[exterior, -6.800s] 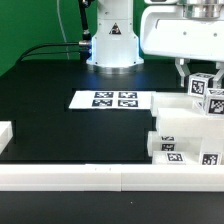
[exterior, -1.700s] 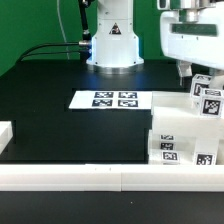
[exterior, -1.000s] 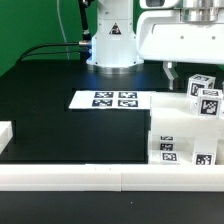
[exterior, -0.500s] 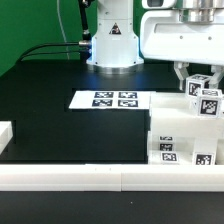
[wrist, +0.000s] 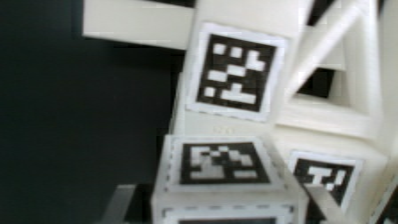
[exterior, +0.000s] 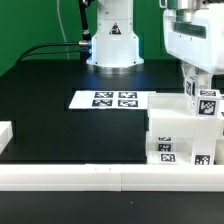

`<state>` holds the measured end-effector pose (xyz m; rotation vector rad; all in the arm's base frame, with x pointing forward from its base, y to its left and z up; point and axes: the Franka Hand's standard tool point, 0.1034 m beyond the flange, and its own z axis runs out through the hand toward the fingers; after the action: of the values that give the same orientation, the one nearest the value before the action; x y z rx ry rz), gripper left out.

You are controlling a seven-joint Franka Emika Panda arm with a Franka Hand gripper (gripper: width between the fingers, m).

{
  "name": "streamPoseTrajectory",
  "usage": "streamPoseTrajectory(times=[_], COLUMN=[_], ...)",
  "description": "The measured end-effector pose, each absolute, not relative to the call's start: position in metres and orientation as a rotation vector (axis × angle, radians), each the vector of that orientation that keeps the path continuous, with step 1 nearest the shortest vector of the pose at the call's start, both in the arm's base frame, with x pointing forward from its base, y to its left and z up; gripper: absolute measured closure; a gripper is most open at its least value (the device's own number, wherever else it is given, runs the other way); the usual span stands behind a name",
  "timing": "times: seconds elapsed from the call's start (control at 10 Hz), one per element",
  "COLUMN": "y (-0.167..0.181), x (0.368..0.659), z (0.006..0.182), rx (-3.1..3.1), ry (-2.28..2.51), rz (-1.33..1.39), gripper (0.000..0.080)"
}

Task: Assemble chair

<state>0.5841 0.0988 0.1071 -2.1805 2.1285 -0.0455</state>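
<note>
The chair parts point(exterior: 180, 135) at about four o'clock in the exterior view are plain white plastic, some faces carrying a square tag of black blocky pattern on white. In the wrist view the same white pieces point(wrist: 240, 75) show three such black-and-white tags, blurred. The marker board point(exterior: 112, 99) near the centre is white with four black-and-white printed tags in a two-by-two block. The table point(exterior: 60, 110) is matt black. A long rail point(exterior: 90, 178) at six o'clock is plain white. The arm's base point(exterior: 112, 45) at twelve o'clock is white, against a green backdrop point(exterior: 30, 25).
</note>
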Motion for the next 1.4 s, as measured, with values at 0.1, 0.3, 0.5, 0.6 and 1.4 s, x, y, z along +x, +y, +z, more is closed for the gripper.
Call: streamPoseTrajectory(times=[0.1, 0.3, 0.5, 0.6, 1.4], y=[0.098, 0.099, 0.102, 0.105, 0.112], x=[0.584, 0.583, 0.583, 0.583, 0.582], z=[0.107, 0.107, 0.107, 0.107, 0.106], rx=[-2.098, -1.918, -1.782, -1.665, -1.642], ry=[2.199, 2.348, 2.452, 2.530, 2.529], rz=[-0.034, -0.009, 0.003, 0.016, 0.042], gripper=[0.0536, 0.0535, 0.0535, 0.0535, 0.0215])
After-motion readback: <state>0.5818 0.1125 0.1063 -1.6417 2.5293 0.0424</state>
